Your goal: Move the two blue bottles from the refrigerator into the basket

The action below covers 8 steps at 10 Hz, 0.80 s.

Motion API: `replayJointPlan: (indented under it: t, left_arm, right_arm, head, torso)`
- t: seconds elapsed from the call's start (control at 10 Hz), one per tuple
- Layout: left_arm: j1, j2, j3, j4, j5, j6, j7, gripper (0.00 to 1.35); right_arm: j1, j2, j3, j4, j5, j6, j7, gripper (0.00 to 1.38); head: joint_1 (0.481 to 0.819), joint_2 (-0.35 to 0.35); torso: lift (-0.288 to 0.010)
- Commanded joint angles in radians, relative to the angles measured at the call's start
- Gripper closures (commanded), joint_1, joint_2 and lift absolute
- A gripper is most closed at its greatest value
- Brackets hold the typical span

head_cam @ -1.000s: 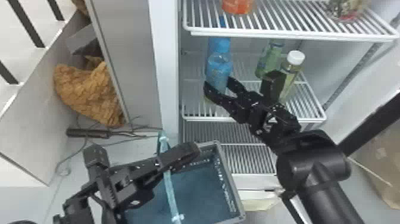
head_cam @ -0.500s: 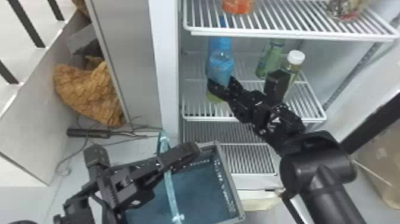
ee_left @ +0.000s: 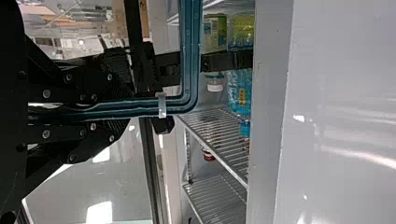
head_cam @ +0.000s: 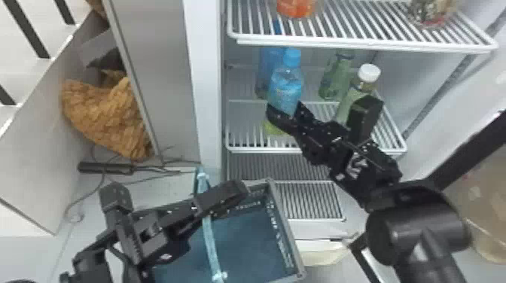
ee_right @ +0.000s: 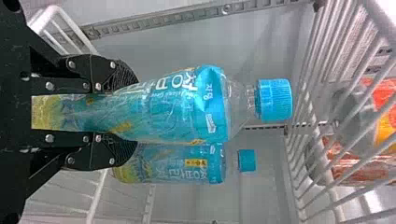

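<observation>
I have the right gripper [head_cam: 285, 113] clamped on the nearer blue bottle [head_cam: 287, 87] inside the refrigerator, its lower part between the jaws and its cap above them; the other blue bottle [head_cam: 264, 69] stands just beyond, to the left. At near left, my left gripper [head_cam: 237, 190] has its jaws together on what looks like the handle [head_cam: 208, 235] of the basket [head_cam: 283, 222].

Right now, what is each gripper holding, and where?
The right gripper has the front blue bottle by its lower half; the left gripper grips the basket handle along its top bar.
</observation>
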Motion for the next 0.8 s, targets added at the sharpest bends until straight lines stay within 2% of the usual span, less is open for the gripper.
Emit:
replayJointPlan:
  t: [0.0,0.7]
  left_arm:
    - [0.0,0.0,0.0,0.0,0.0,0.0,0.0,1.2]
    - [0.0,0.0,0.0,0.0,-0.004,0.0,0.0,1.2]
  right_arm:
    - [0.042,-0.006,-0.014,-0.054,-0.007,0.014,0.006,1.28]
    - [0.334,-0.028,-0.086,-0.388,-0.097,0.173,0.064,1.28]
  head:
    - [0.695,-0.113]
    - [0.695,-0.122]
  torso:
    - [-0.22]
    - [-0.22]
